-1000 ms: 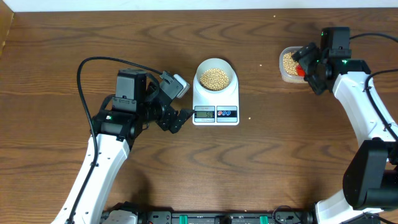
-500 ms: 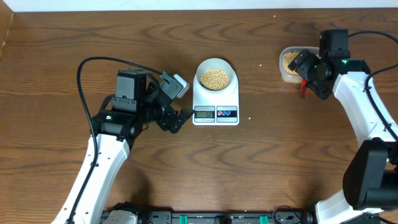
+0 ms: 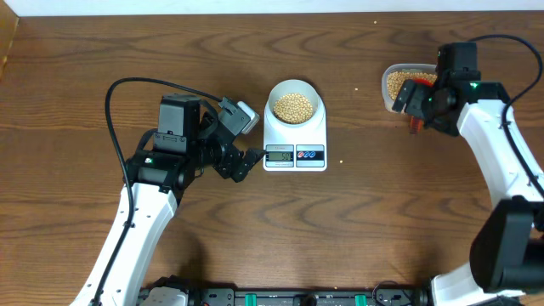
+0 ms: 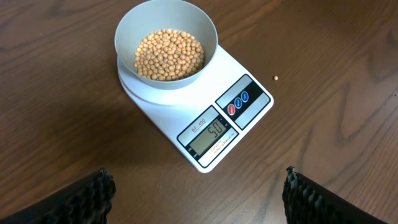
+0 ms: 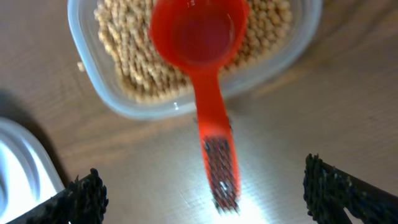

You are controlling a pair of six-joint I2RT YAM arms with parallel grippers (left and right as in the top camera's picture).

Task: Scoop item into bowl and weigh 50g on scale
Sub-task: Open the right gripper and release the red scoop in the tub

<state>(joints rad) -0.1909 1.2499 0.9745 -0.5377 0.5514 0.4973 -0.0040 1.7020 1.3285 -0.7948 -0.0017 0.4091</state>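
On the scale (image 4: 186, 109), toward its rear end, the bowl (image 4: 134, 25), with the beans (image 4: 170, 55) heaped inside; on the display (image 4: 208, 132), a reading of 50, as far as legible from the left wrist view. Looks therefore like the target weight reached and no more scooping needed, though only as a judgement. Near the scale on the surface (image 4: 56, 124), 1 stray bean (image 4: 275, 78). Before the display end of the scale, the left hand (image 4: 198, 186), spread wide, with nothing between its 2 fingers; the nearer of the 2 arms to the scale, with the bowl straight ahead at the far end. At the other side of the surface, well apart from the scale, the clear tub (image 5: 155, 109) with more beans, and above it the right hand (image 5: 205, 177), also spread wide, pinching nothing. Between its fingers but apart from both, the red scoop (image 5: 208, 93): cup empty and lying in the tub, handle leaning out over the tub rim, long axis pointing from the tub straight back to the right hand. Handle end blurred, so cannot tell whether touching the surface. For any correction of the weight, only a lowering and closing on this handle needed, given its line between the fingers; otherwise, probably a simple retreat of the right arm.
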